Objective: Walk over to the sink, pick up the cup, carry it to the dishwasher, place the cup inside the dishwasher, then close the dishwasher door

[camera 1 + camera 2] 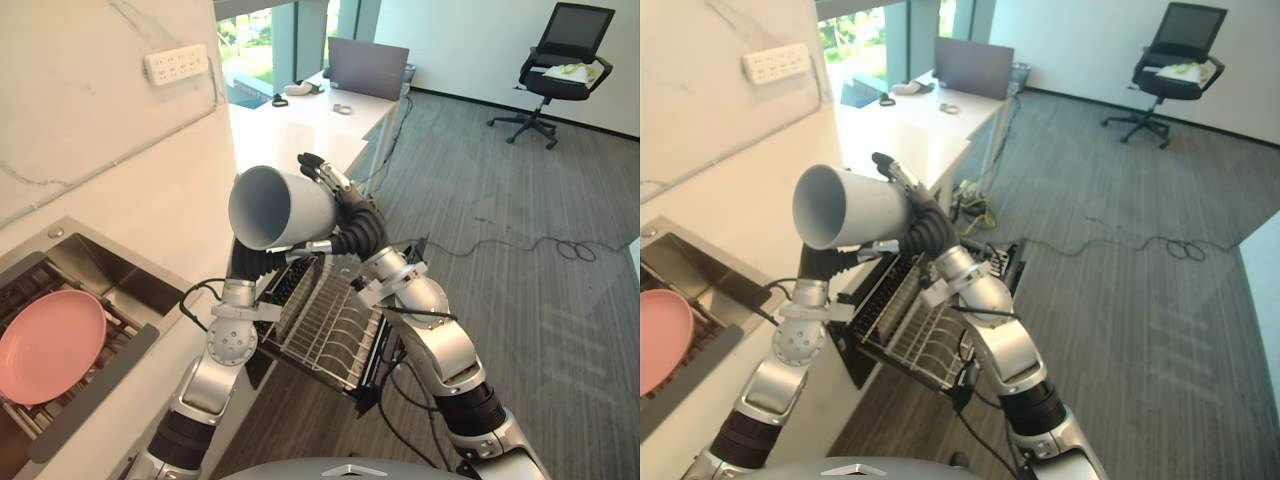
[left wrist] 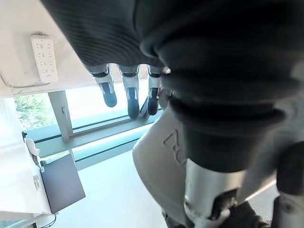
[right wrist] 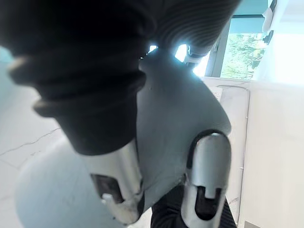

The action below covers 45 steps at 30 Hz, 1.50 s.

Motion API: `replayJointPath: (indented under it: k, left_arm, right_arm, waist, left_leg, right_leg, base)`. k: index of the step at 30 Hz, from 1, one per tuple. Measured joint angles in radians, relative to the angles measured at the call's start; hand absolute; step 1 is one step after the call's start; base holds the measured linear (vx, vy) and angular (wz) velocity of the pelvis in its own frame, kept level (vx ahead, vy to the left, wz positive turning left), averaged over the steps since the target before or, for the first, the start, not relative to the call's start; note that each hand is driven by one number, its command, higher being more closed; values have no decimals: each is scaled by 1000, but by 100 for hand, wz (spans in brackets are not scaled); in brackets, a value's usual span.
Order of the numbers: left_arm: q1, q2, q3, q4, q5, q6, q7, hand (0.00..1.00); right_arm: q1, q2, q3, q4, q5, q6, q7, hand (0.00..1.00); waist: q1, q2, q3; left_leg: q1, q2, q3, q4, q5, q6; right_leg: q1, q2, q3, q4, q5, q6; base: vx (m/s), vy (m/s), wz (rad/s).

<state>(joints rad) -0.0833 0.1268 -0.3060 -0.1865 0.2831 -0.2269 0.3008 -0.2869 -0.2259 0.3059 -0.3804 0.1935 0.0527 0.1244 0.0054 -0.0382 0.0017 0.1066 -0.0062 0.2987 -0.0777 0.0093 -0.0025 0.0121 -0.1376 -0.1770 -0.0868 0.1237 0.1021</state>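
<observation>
- Grey striped carpet point(image 1: 530, 330) fills the right half of the eye views and lies bare from the lower right up to the far wall.
- At the left a white counter point(image 1: 195, 225) runs up the frame, and its edge meets the carpet along the middle.
- At lower centre the wire dishwasher rack point(image 1: 325, 325) juts out from the counter's edge over the carpet, directly beneath both arms.
- At centre, well above the rack, the pale cup point(image 1: 275, 205) is held on its side with its open mouth towards the lower left.
- The right hand point(image 1: 335, 185) grips the cup from the right, with its dark-tipped fingers extended past the cup's upper side.
- The left hand point(image 2: 133, 95) comes up from the lower left behind and under the cup. Its fingers are straight and spread slightly in its wrist view, and I cannot tell whether they touch the cup.
- In the lower left corner sits the steel sink point(image 1: 95, 262), with a pink plate point(image 1: 50, 355) lying in it.
- A white socket strip point(image 1: 176, 64) is fixed to the marble wall at upper left.
- At top centre a white desk point(image 1: 300, 125) carries a laptop point(image 1: 368, 67).
- A black office chair point(image 1: 562, 55) stands at upper right, well apart from the arms.
</observation>
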Motion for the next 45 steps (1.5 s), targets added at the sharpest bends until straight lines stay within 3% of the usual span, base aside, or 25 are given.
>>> replayJointPath:
  k: [11, 17, 25, 29, 30, 34, 35, 40, 43, 45]
  left_arm:
    - [13, 32, 12, 4, 16, -11, -66, 100]
    - [41, 80, 11, 4, 37, -8, -110, 100]
    - [44, 149, 12, 1, 69, 29, -196, 100]
    - [44, 175, 14, -12, 74, 53, -239, 100]
    - [45, 185, 16, -18, 76, 62, -247, 100]
    - [45, 199, 23, -33, 74, 102, -270, 100]
    - [45, 199, 25, -44, 72, 115, -280, 0]
    - [45, 192, 40, -87, 50, 146, -274, 0]
    - [45, 172, 58, -119, 42, 153, -262, 0]
    - [46, 138, 65, -132, 2, 154, -239, 0]
  right_arm:
    - [-17, -33, -13, 0, -46, 19, 38, 0]
    - [-21, -82, -14, -38, -143, 44, 83, 0]
    - [-42, -149, 7, -38, -289, 161, 207, 0]
    - [-42, -157, 28, -37, -354, 197, 265, 0]
    - [-42, -163, 36, -37, -365, 201, 289, 100]
    - [-55, -173, 54, -38, -379, 222, 338, 100]
    - [-61, -173, 55, -37, -379, 226, 338, 100]
    - [-70, -168, 77, -34, -313, 204, 255, 100]
    - [-51, -145, 76, -34, -245, 157, 156, 100]
    - [-21, -108, 73, -34, -191, 97, 72, 100]
  waist:
    - [0, -1, 8]
    - [0, 0, 23]
    - [-3, 4, 27]
    - [-3, 5, 28]
    - [-4, 5, 28]
    - [-4, 8, 31]
    - [-5, 10, 32]
    - [4, 16, 36]
    - [6, 22, 40]
    - [4, 24, 41]
  left_leg:
    - [0, 1, -1, 0, -2, -2]
    - [0, 1, -2, 0, -3, -2]
    - [0, 1, -2, 0, -3, -2]
    - [0, 1, -3, 0, -3, -2]
    - [1, 1, -4, 0, -3, -2]
    - [1, 0, -16, 0, -2, -1]
    - [2, 0, -23, 0, -2, -1]
    - [1, 0, -26, 0, 0, -1]
    - [0, 0, -27, 0, 1, -1]
    - [0, 0, -27, 0, 1, -1]
  right_leg:
    - [1, 1, -2, 3, -2, 3]
    - [1, 1, -2, 3, -2, 3]
    - [2, 1, -2, 6, -1, 3]
    - [6, 1, -3, 6, -1, 3]
    - [8, 1, -4, 6, -1, 3]
    - [14, -1, -14, 6, -1, 3]
    - [19, -2, -23, 6, -1, 3]
    - [20, -3, -28, 5, -2, 3]
    - [18, -4, -29, 5, -2, 2]
    - [16, -4, -29, 4, -3, 2]
  base:
    - [0, 0, 0]
    - [0, 0, 0]
    - [0, 0, 0]
    - [0, 0, 0]
    - [0, 0, 3]
    - [0, 0, 8]
    - [-11, -10, 14]
    - [-25, -23, 4]
    - [-21, -17, 0]
    - [0, 0, 0]
